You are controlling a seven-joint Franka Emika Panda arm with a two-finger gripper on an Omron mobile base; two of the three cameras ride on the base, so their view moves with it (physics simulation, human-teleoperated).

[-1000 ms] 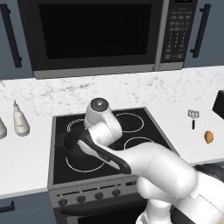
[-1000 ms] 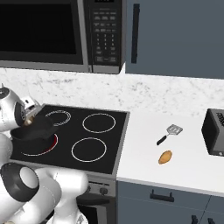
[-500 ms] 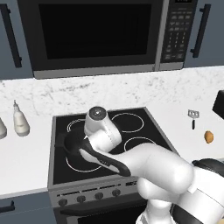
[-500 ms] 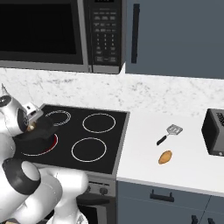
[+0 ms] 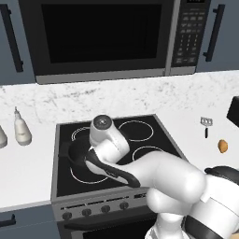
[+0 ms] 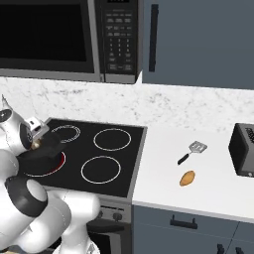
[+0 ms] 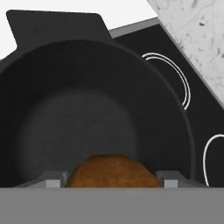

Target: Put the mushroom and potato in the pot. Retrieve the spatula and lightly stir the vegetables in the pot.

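Note:
The dark round pot (image 7: pixel 92 109) sits on the stove's front left burner (image 5: pixel 73 153) (image 6: pixel 43 155). My gripper (image 7: pixel 111 180) hangs just over its matte inside, shut on a brown rounded lump, the mushroom (image 7: pixel 111 173), a small tan speck at the hand in the right base view (image 6: pixel 34 145). The orange-tan potato (image 6: pixel 187 178) (image 5: pixel 223 146) lies on the white counter right of the stove. Just behind it lies the spatula (image 6: pixel 192 151) (image 5: pixel 206 125), with its black handle and silver head.
A black toaster (image 6: pixel 244 149) stands at the counter's far right. Two pale bottles (image 5: pixel 21 130) stand left of the black stove (image 5: pixel 144 140). A microwave (image 5: pixel 98 37) hangs above it. The pot has one flat side handle (image 7: pixel 57 26).
My hand has sunk a little lower over the pot, still holding the mushroom. The potato and spatula have not moved.

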